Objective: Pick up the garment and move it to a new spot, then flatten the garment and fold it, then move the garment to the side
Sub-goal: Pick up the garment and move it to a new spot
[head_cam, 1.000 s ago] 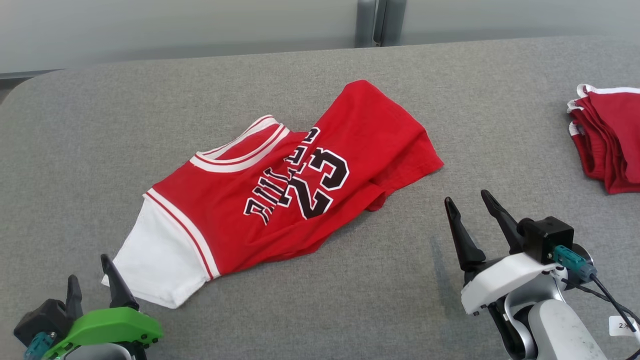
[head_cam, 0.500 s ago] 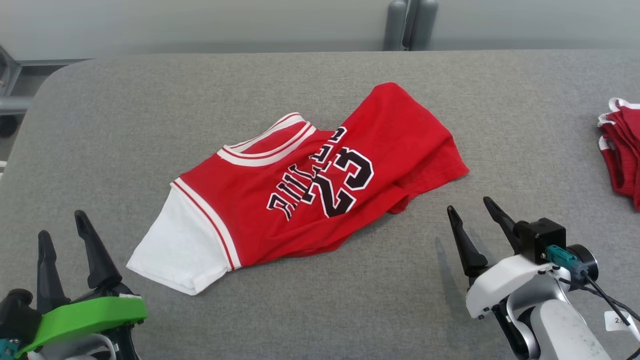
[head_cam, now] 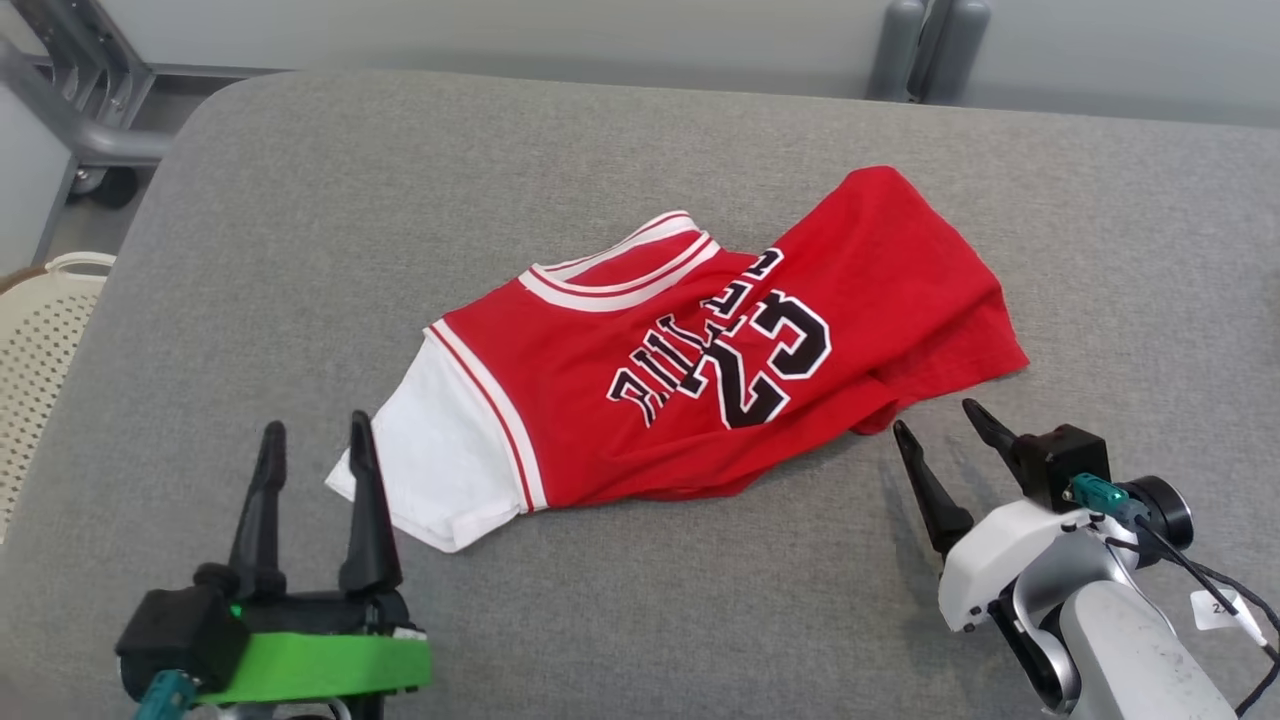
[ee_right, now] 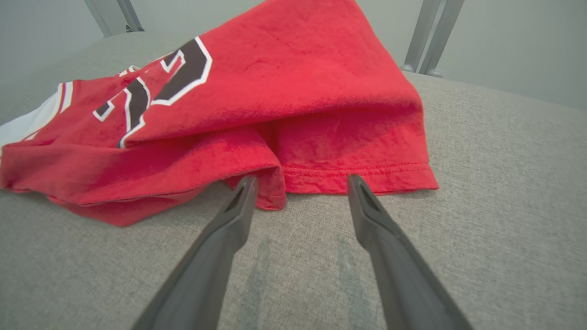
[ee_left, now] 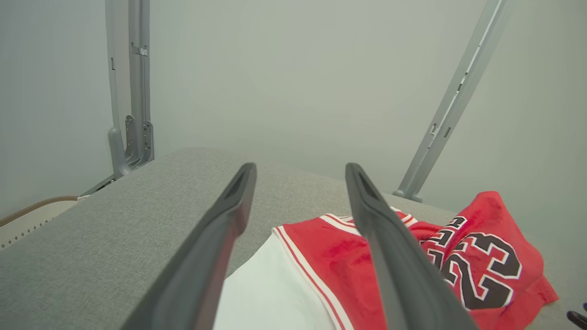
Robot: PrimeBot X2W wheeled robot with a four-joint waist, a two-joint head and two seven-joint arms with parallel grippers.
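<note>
**Head view:** garment, red jersey w/ "23", is seen crumpled at frame centre on grey padded table, its white sleeve toward lower left. Left gripper at lower left, jaws spread wide, nothing held, tips well above the sleeve's edge. Right gripper at lower right, likewise wide and empty, tips near the red hem. Perforated basket is noted at left edge.

**Left wrist view:** sleeve is seen betw. the two fingers, bottom centre; "23" at lower right. No contact w/ cloth.

**Right wrist view:** hem stitching, too small to make out from the head view, is resolved here, plus a tucked-under fold. Tips just short of cloth.
</note>
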